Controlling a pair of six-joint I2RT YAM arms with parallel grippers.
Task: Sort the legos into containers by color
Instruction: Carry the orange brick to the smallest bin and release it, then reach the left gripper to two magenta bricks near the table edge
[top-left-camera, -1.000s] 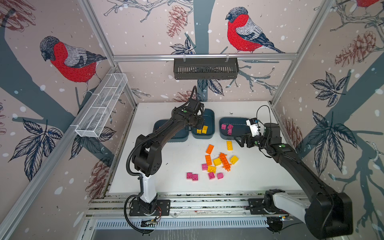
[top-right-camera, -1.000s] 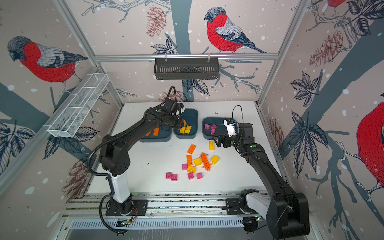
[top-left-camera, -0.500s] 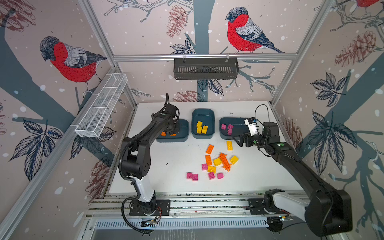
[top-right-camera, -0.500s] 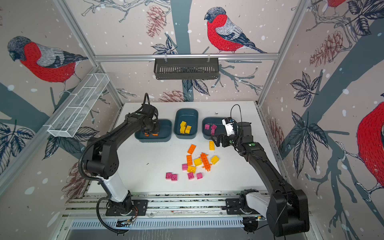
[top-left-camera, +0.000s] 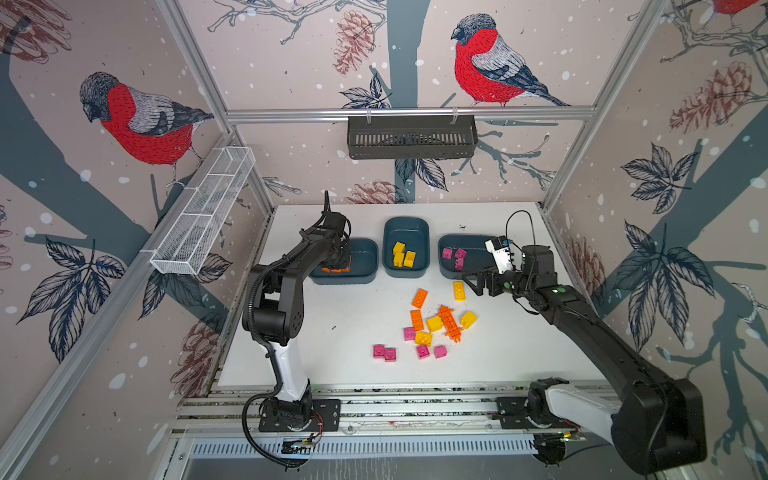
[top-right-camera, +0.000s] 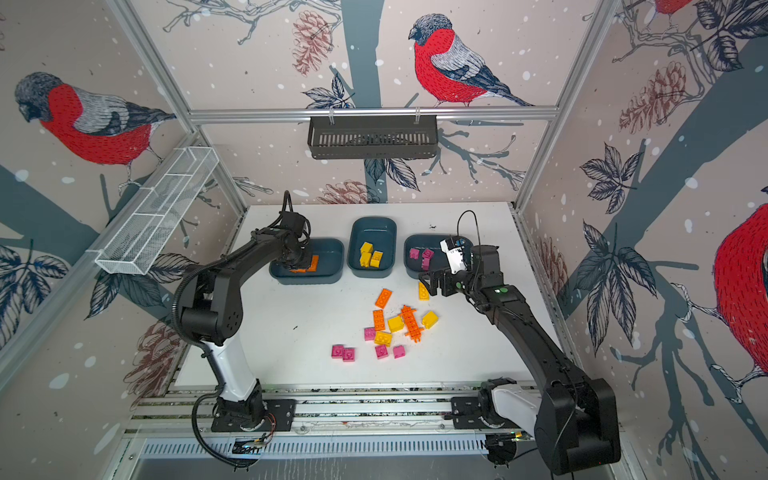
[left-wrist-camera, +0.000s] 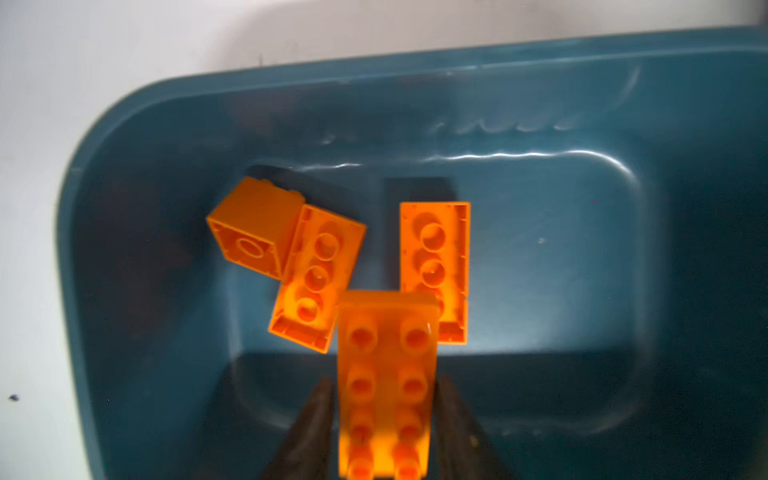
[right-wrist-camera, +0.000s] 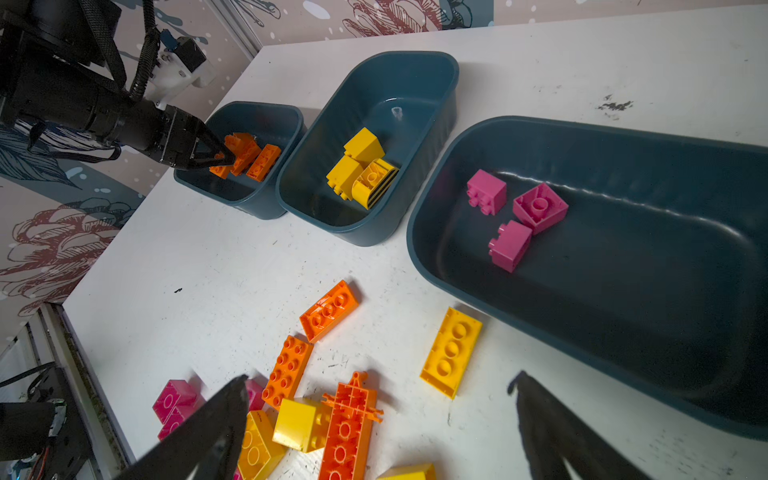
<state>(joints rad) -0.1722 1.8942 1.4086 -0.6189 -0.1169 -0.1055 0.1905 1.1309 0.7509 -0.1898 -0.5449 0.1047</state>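
No text, label, brand or number can be read anywhere.

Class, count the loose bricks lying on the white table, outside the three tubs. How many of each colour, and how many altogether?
Orange bricks: 3
Yellow bricks: 4
Pink bricks: 5
Total: 12

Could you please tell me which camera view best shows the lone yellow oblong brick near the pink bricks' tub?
The right wrist view: the yellow oblong plastic brick lies close and unobstructed, its three rings clear. In both top views the brick is small and distant, rings barely visible. The left wrist view does not show it.
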